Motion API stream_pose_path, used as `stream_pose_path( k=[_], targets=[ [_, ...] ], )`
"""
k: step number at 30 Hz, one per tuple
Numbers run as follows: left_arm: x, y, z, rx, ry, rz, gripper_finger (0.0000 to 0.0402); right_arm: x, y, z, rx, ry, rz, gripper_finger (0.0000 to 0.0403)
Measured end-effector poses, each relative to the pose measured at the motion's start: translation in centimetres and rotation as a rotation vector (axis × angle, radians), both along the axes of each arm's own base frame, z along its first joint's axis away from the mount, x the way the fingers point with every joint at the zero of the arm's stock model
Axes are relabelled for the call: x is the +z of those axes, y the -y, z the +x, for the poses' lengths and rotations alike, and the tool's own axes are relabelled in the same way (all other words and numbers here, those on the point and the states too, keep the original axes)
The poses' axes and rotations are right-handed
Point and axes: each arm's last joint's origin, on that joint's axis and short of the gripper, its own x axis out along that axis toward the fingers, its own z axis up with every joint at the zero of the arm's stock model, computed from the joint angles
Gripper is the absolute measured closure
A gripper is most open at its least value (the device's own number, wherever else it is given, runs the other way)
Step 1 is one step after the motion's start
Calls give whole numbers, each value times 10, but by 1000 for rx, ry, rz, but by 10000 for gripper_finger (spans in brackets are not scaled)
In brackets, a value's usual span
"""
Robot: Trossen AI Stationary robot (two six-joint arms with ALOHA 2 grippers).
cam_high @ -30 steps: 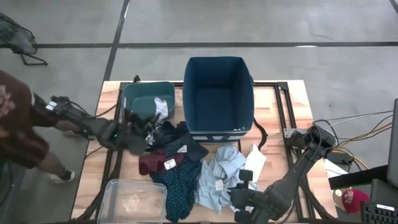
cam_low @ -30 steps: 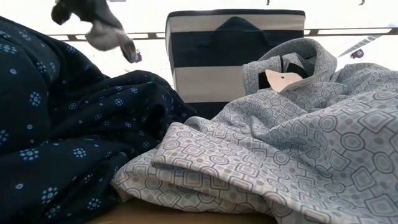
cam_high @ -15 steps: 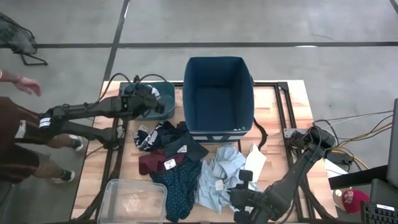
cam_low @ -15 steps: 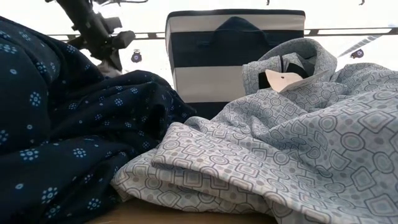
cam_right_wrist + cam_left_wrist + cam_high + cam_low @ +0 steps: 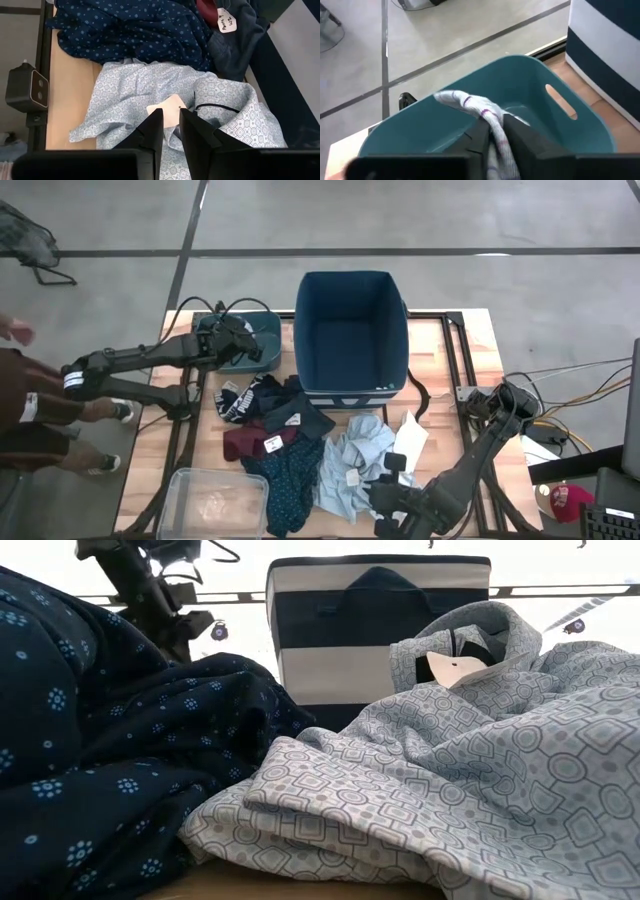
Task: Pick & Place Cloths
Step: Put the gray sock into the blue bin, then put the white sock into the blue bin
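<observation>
My left gripper (image 5: 243, 343) (image 5: 494, 127) hangs over the teal bin (image 5: 270, 322) (image 5: 535, 85) at the table's far left, shut on a white cloth with purple stripes (image 5: 467, 101). The other cloths lie heaped mid-table: black with white logo (image 5: 250, 398), maroon (image 5: 245, 442), navy patterned (image 5: 285, 485) (image 5: 100, 740) (image 5: 130, 30), pale blue-grey shirt (image 5: 350, 460) (image 5: 450, 790) (image 5: 150, 95) with a paper tag (image 5: 167, 106), and white (image 5: 410, 435). My right gripper (image 5: 395, 468) (image 5: 171, 117) waits shut above the shirt near the near edge. My left gripper pinches the white striped cloth between its two fingers, with a bunched fold (image 5: 492, 122) running through the gap. The cloth's free end (image 5: 451, 96) bulges out past the fingertips. It is lifted clear, above the teal bin's opening.
The tall navy bin (image 5: 350, 330) (image 5: 380, 630) (image 5: 605, 45) stands at the far middle, right of the teal bin. A clear plastic bin (image 5: 213, 500) sits at the near left corner. A person (image 5: 30, 390) stands beside the table's left edge.
My left arm has swung from the cloth heap toward the far edge, carrying the white cloth up and over the teal bin, then nearly stopped there. The person at the left has shifted. My right arm has kept still.
</observation>
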Motion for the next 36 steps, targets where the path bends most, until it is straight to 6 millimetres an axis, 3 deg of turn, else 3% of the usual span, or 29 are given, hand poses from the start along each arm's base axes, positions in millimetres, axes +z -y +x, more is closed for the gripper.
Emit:
stream_pose_path(
  k=[9,13,18,24,36],
  targets=[
    [-1,0,0,23,33,2,203,0,0,0,0,2,1,327],
    [0,2,2,4,55,-6,177,0,-1,-1,-5,-1,13,318],
    [3,17,11,-122,92,-10,173,-2,-3,-4,11,-78,84,297],
    [8,53,23,-334,134,4,174,-11,3,-17,-64,-181,69,270],
    [44,154,39,-836,510,118,174,-45,14,-43,-286,-322,112,226]
  ],
)
